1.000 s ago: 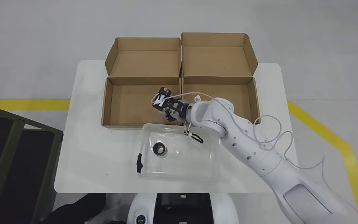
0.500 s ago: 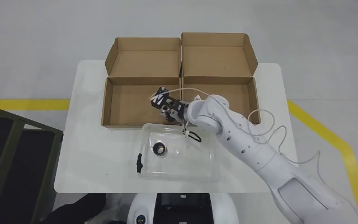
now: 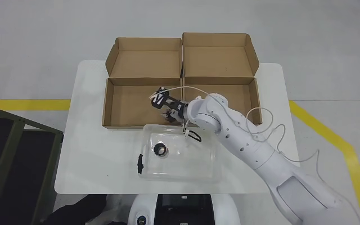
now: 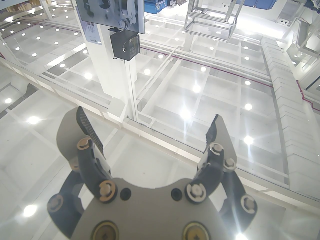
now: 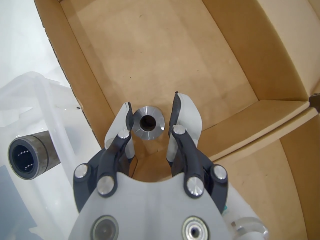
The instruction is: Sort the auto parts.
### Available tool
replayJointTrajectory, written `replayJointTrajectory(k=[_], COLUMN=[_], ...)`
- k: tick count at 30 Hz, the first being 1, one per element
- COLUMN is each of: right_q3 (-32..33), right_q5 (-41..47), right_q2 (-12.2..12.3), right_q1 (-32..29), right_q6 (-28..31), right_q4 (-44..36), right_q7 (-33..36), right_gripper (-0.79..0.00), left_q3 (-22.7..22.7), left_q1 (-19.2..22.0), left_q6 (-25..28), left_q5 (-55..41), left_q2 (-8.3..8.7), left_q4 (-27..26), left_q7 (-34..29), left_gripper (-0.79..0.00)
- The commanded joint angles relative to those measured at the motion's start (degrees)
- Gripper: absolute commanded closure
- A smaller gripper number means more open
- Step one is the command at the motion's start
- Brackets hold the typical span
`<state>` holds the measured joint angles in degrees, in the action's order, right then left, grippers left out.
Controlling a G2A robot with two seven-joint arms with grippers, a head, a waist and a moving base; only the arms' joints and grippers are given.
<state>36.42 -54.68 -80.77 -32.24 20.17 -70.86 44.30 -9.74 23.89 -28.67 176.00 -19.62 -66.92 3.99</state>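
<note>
Right end effector [image 5: 150, 116] | steel bushing [image 5: 149, 123] between fingers | over left cardboard box [image 3: 126, 104]

The right arm [image 3: 247, 140] is being shown as glossy white rounded segments, trailed by a thin white cable [image 3: 272, 117]. The left gripper [image 4: 147, 112] is being shown with a grey plate, black links, round screws and serrated fingers [image 4: 88, 128].

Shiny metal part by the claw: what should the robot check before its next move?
1. Metal part lines up with the right claw: ok.
2. Claw's hold on it: cannot tell.
3. Claw is over the left cardboard box: ok.
4. Bearing lies in the clear tray: ok.
5. Left claw open, pointing at the ceiling: ok.
</note>
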Motion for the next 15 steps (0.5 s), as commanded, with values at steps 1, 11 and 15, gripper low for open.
replayJointTrajectory(k=[1, 11, 15], right_q3=[0.19, 4.63, 6.63], right_q5=[0.01, -2.68, -4.62], right_q2=[-0.07, 1.48, 2.59], right_q1=[-0.14, -3.81, -7.26], right_q6=[0.09, 0.68, 1.63], right_q4=[-0.32, -10.60, -18.03], right_q7=[-0.06, 0.26, 1.37], right_gripper=[-0.283, -0.302, -0.320], left_q3=[0.00, 0.00, 0.00], left_q1=[0.00, 0.00, 0.00], left_q6=[0.00, 0.00, 0.00], left_q5=[0.00, 0.00, 0.00], left_q2=[0.00, 0.00, 0.00], left_q4=[0.00, 0.00, 0.00], left_q7=[0.00, 0.00, 0.00], left_gripper=[-0.785, -0.785, -0.785])
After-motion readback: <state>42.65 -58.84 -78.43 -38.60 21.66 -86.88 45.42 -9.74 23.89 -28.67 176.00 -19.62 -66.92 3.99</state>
